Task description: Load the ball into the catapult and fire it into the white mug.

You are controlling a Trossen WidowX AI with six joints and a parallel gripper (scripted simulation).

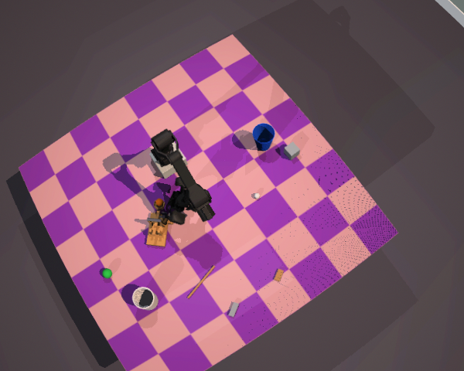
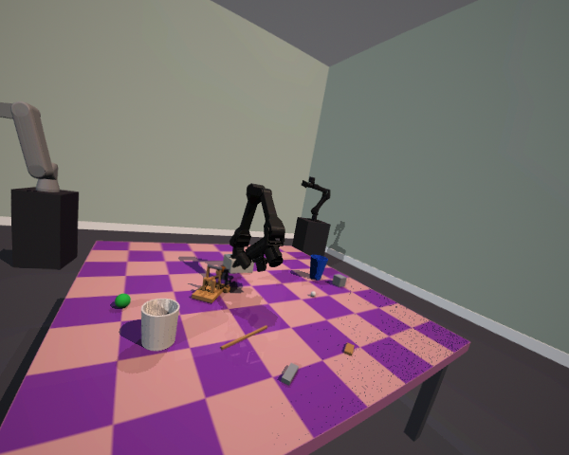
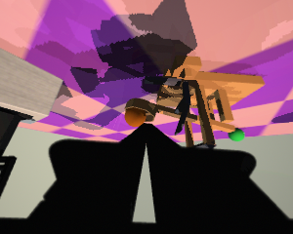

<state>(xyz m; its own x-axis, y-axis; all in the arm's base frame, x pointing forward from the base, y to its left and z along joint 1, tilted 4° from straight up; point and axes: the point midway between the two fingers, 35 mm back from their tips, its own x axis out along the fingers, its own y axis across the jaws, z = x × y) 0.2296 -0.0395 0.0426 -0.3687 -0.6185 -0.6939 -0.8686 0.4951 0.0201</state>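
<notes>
The closed gripper (image 1: 168, 212) (image 3: 146, 127) holds nothing, beside the catapult (image 1: 157, 233) (image 2: 209, 292) (image 3: 234, 80). From above, the white mug (image 1: 145, 297) (image 2: 159, 325) stands at the catapult's seven o'clock.

Orange ball (image 1: 158, 202) (image 3: 135, 117) — in wooden catapult's (image 1: 156, 234) (image 2: 208, 294) (image 3: 234, 82) cup; mug (image 1: 145, 298) (image 2: 159, 325) upright.

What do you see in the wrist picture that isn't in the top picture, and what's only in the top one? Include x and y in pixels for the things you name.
Only wrist: a pale green wall (image 3: 278, 168) behind the closed pincer (image 3: 146, 128).

Only top: the white mug (image 1: 156, 301), the blue cup (image 1: 264, 144), the thin stick (image 1: 200, 282) and the small white ball (image 1: 256, 195).

Both: the wooden catapult (image 1: 156, 238) (image 3: 239, 80), the orange ball (image 1: 158, 202) (image 3: 135, 117) at its arm's end, and the green ball (image 1: 107, 273) (image 3: 236, 135).
</notes>
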